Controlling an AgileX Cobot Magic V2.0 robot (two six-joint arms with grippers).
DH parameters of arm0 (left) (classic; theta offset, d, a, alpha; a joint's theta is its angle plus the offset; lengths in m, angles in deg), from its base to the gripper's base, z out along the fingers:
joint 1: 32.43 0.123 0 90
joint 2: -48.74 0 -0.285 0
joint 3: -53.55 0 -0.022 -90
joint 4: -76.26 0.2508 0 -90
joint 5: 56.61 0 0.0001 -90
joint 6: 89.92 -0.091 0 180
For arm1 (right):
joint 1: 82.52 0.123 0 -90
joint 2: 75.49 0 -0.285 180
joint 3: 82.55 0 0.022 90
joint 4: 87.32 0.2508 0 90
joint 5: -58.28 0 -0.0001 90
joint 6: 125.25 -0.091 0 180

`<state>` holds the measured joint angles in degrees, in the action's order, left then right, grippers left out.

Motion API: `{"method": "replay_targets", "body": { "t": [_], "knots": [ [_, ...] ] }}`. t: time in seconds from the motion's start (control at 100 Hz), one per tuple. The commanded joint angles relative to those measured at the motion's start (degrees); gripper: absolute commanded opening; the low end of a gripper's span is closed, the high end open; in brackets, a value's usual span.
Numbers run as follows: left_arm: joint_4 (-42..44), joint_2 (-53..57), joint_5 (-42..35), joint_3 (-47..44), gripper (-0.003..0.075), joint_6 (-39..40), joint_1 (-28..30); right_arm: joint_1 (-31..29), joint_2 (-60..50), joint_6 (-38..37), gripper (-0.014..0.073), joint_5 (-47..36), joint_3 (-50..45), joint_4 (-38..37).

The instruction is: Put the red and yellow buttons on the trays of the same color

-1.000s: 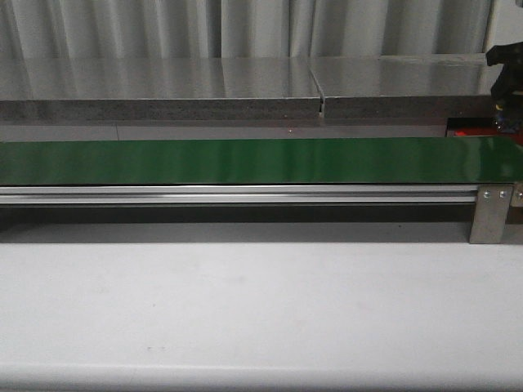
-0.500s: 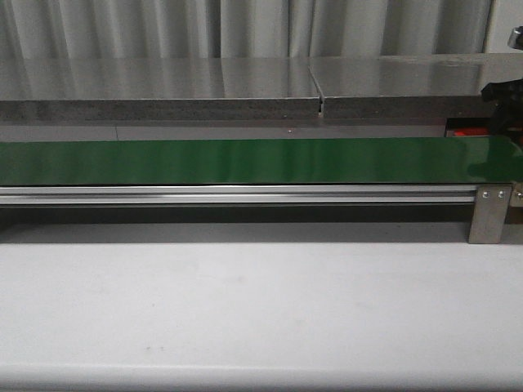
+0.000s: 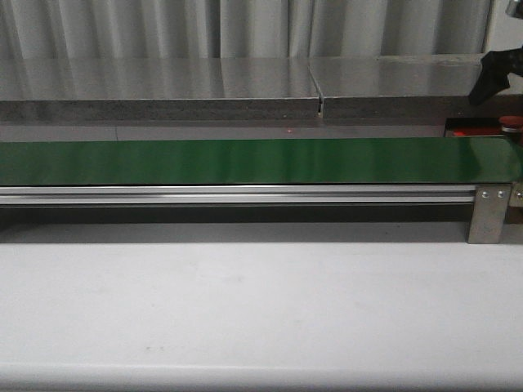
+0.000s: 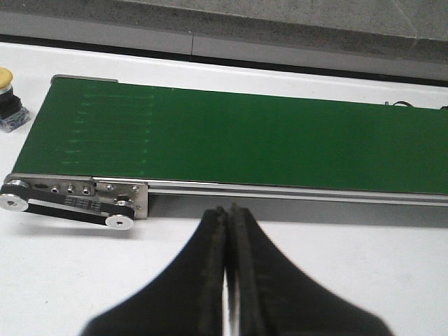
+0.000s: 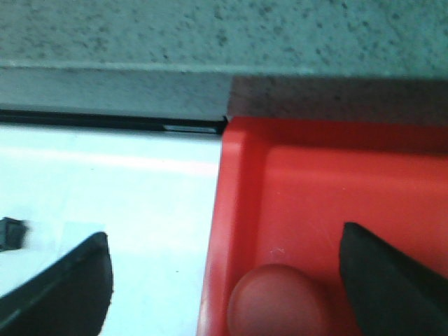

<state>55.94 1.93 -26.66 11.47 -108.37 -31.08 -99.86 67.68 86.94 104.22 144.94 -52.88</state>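
A red button [image 5: 280, 302] lies inside the red tray [image 5: 329, 175], close to its rim. My right gripper [image 5: 225, 229] is open above it, one finger over the white table and one over the tray, touching nothing. In the front view the right gripper [image 3: 495, 75] hangs at the far right above the red tray [image 3: 467, 129] and the red button [image 3: 512, 124]. A yellow button [image 4: 5, 78] on a dark base stands on the table off the end of the green belt [image 4: 245, 140]. My left gripper [image 4: 227, 211] is shut and empty, in front of the belt. No yellow tray is in view.
The long green belt [image 3: 245, 161] runs across the table on an aluminium frame with a bracket [image 3: 489, 214] at its right end. A grey speckled ledge [image 3: 163, 90] rises behind it. The belt's pulleys [image 4: 70, 204] sit near the left gripper.
The right gripper dipped over the red tray and has since risen. The red button now shows uncovered in the tray, let go.
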Motion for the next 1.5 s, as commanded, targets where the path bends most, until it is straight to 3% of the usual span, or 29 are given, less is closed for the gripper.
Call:
{"method": "replay_targets", "body": {
  "t": [0.0, 0.21, 0.4, 0.63, 0.85, 1.07, 1.49],
  "knots": [
    [-1.34, 0.22, -3.31, 1.66, -0.0019, 0.13, -0.27, -0.42, -6.51, -0.19, 0.0654, 1.66, 3.76, 1.57],
    [-1.34, 0.22, -3.31, 1.66, -0.0019, 0.13, -0.27, -0.37, -14.08, -0.46, 0.0654, 5.58, 3.90, 0.74],
    [-1.34, 0.22, -3.31, 1.66, -0.0019, 0.13, -0.27, 0.37, -21.66, -6.19, 0.0654, 11.98, 3.90, -4.37],
    [-1.34, 0.22, -3.31, 1.66, -0.0019, 0.13, -0.27, 5.56, -29.21, -11.27, 0.0654, 18.03, 3.72, -16.35],
    [-1.34, 0.22, -3.31, 1.66, -0.0019, 0.13, -0.27, 11.02, -36.95, -12.79, 0.0645, 16.67, -1.64, -17.20],
    [-1.34, 0.22, -3.31, 1.66, -0.0019, 0.13, -0.27, 14.09, -49.49, -12.79, 0.0645, 8.76, -19.39, -17.67],
    [-1.34, 0.22, -3.31, 1.66, -0.0019, 0.13, -0.27, 14.03, -81.07, -12.79, 0.0645, -10.11, -65.41, -18.90]
  ]
}}
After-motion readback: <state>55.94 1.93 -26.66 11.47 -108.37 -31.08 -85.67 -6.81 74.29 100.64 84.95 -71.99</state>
